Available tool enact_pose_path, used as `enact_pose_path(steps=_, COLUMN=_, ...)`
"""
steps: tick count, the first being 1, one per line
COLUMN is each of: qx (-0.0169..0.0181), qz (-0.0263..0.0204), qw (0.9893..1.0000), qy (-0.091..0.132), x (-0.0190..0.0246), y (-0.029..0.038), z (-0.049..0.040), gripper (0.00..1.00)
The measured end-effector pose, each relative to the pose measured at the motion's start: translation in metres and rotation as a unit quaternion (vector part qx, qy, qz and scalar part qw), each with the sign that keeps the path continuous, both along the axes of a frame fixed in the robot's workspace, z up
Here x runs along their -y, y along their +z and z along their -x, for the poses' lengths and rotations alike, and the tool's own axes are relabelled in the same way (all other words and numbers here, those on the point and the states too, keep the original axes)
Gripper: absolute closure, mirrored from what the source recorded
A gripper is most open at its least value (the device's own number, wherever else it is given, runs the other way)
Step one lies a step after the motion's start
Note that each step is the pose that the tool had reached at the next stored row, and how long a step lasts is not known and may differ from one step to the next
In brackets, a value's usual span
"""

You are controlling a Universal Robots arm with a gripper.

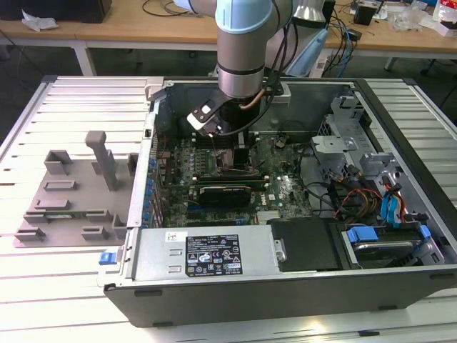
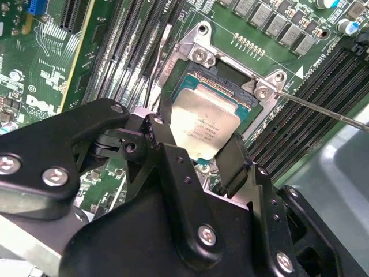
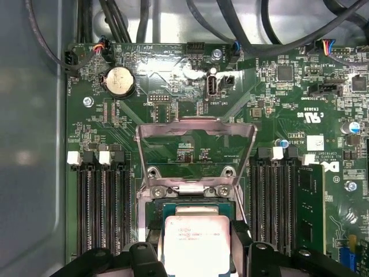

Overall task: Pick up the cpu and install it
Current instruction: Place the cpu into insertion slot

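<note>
From the remote desk I watch the arm reach into the open computer case (image 1: 250, 293), its gripper (image 2: 199, 141) pinching the cpu (image 3: 196, 239) by two opposite edges between black fingers (image 2: 233, 164). The silvery chip lies squarely over the socket (image 2: 199, 55) on the green motherboard (image 3: 288, 115), between banks of memory slots (image 3: 98, 208), the metal load plate (image 3: 196, 122) standing raised. Whether it is fully seated I cannot tell.
</note>
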State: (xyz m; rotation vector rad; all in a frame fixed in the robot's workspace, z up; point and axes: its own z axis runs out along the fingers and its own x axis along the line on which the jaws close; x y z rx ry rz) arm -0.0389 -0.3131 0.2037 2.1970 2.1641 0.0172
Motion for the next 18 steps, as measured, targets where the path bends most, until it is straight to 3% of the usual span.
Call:
enact_pose_path(steps=9, qx=0.0, qz=0.0, qw=0.9999, qy=0.013, x=-0.0004, y=-0.0042, z=0.001, gripper=0.45)
enact_pose_path(steps=18, qx=-0.0001, qz=0.0002, qw=0.9999, qy=0.011, x=-0.0017, y=-0.0068, z=0.0032, gripper=0.45)
